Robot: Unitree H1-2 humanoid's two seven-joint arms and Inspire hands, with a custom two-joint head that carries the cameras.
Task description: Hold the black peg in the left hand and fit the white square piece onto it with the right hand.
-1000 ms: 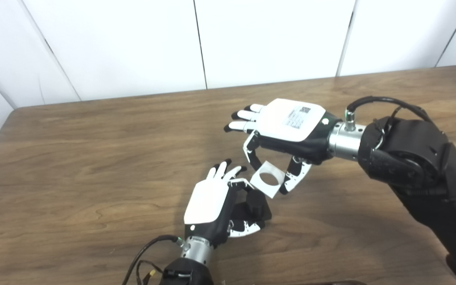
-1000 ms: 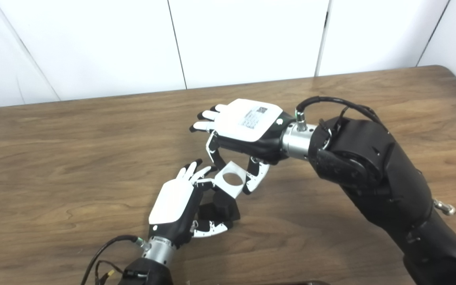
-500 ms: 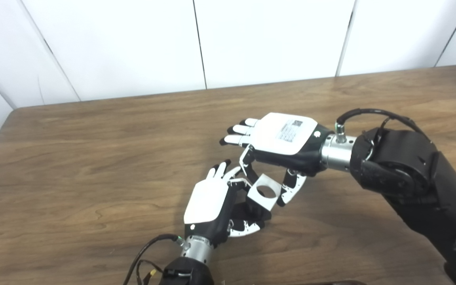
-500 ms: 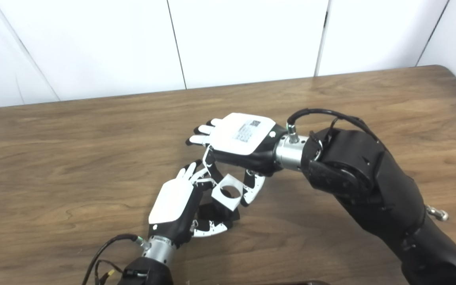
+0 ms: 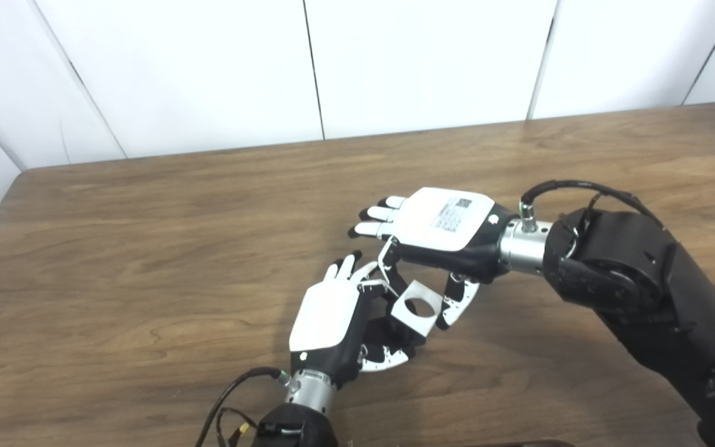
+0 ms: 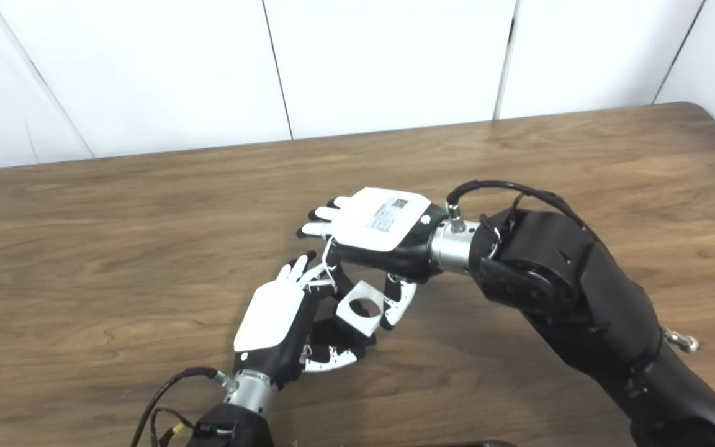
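The left hand [image 5: 326, 323] was wrapped around the black peg [image 5: 398, 332] low on the table [image 5: 115, 248], and the right hand [image 5: 444, 233] pinched the white piece [image 5: 418, 305] between thumb and fingers, tilted, right over the peg and crowding the left fingertips. From where I stood the hole looked off-square to the peg, so a push down could have jammed it on the rim. The thin pinch could also have let the piece twist or slip.
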